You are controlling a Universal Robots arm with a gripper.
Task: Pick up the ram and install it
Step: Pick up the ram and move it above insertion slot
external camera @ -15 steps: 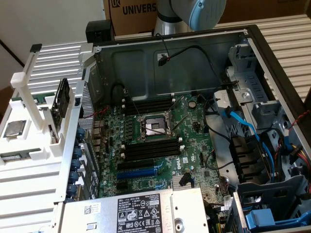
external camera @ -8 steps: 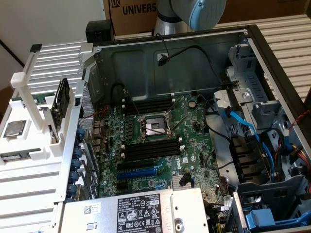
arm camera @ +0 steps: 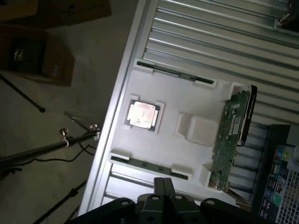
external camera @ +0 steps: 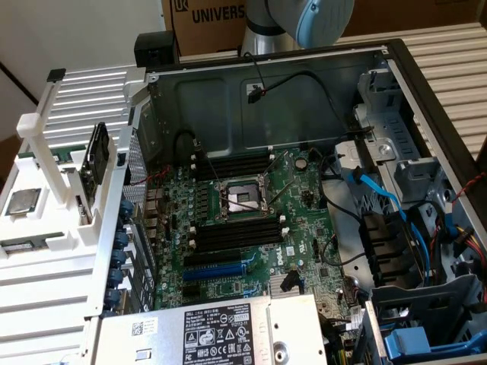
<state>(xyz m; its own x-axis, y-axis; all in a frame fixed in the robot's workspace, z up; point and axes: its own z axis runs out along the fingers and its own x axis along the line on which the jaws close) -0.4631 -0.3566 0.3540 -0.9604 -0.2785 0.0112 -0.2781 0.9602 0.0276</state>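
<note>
Two ram sticks stand on their long edges in a white holder (arm camera: 196,100): one ram stick (arm camera: 175,74) along one side, another (arm camera: 149,164) along the opposite side, nearer my fingers. In the exterior view the sticks (external camera: 23,245) (external camera: 47,156) sit in the same holder (external camera: 53,228) at that view's left, outside the computer case. My gripper (arm camera: 163,185) hovers high above the holder, fingers pressed together, shut on nothing. The black memory slots (external camera: 232,164) (external camera: 236,236) flank the processor socket (external camera: 240,199) on the motherboard.
A square silver processor chip (arm camera: 142,114) rests in the holder between the sticks. A green expansion card (arm camera: 229,137) stands on edge in the holder. The arm's grey and blue joint (external camera: 304,19) is behind the case. Cables and drive bays (external camera: 411,228) fill the case's right side.
</note>
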